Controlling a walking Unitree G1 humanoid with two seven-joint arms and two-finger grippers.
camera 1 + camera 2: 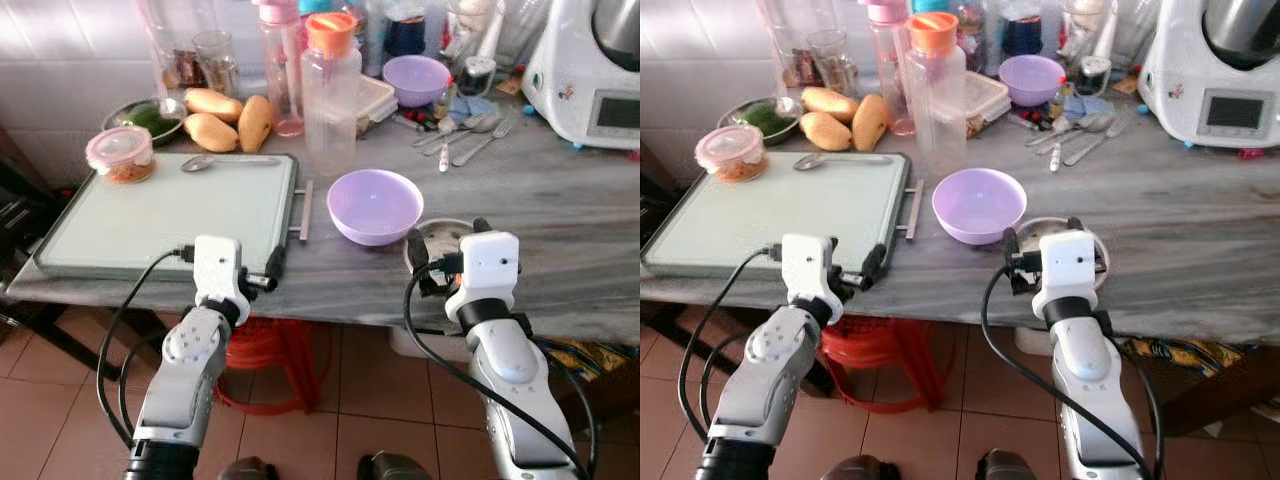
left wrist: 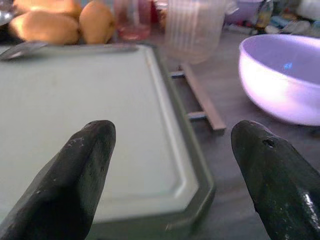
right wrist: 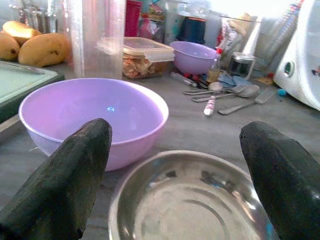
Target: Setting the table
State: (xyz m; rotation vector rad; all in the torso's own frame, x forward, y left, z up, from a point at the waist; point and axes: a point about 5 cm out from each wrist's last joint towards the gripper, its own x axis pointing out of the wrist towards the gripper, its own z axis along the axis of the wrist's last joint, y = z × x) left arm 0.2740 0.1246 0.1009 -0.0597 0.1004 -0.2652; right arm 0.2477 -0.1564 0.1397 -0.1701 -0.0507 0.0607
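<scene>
My right gripper (image 3: 175, 200): fingers spread wide, empty, poised at the near edge of the grey marble counter (image 1: 560, 200), straddling the small round steel bowl (image 3: 190, 200).
Steel bowl: directly ahead of and below my right fingers, touching neither; shiny, shallow, empty. It is round, so there is no long axis to line up with.
My left gripper (image 2: 172, 170): fingers also spread, empty, over the near right corner of the pale green rectangular tray (image 1: 160, 215).
Nearer arm: the right, by my judgement; the left is well apart from the bowl.
Lilac plastic bowl (image 1: 375, 205): just beyond the steel bowl, beside the tray's handle, empty.
Farther back: loose steel cutlery (image 1: 470, 135), and a second lilac bowl (image 1: 416, 78).
</scene>
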